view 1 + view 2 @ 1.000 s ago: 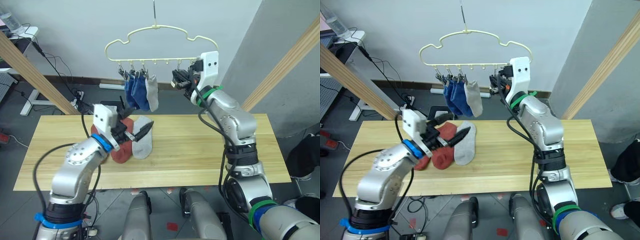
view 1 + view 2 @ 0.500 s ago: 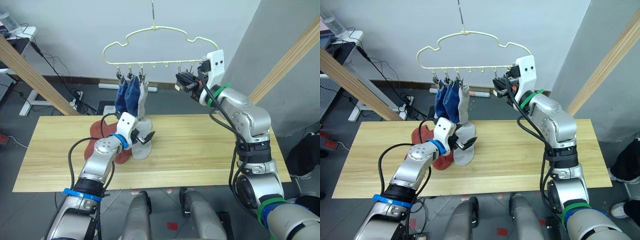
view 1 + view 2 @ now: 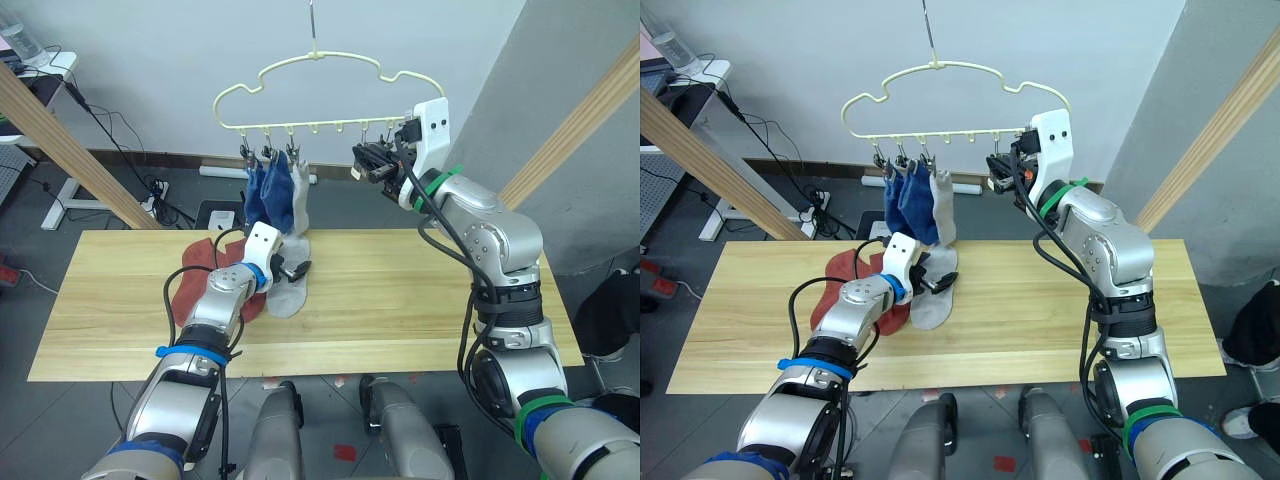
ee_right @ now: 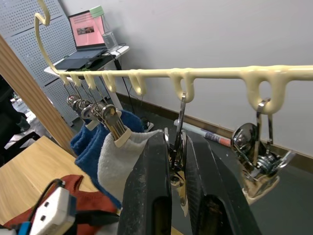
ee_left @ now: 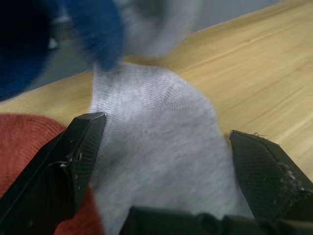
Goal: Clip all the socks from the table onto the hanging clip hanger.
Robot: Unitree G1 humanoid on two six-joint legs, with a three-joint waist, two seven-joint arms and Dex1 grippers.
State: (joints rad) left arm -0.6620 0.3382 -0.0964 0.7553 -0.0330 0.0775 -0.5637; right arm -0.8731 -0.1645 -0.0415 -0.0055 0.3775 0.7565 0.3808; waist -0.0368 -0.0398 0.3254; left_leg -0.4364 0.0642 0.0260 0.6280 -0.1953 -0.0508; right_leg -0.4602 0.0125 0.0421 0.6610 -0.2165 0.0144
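left gripper (image 5: 161, 142) gaping wide over grey sock (image 5: 156, 147) mid-table | right gripper (image 4: 177, 161) pinching a hanger clip (image 4: 179, 142) | table (image 3: 420, 300) right half sitting open

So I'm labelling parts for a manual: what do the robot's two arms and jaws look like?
Both arms have silver shells, black joints and looped black cables. The left gripper has a blue wrist band, the right gripper a green one. Each carries a white block and black jaws.
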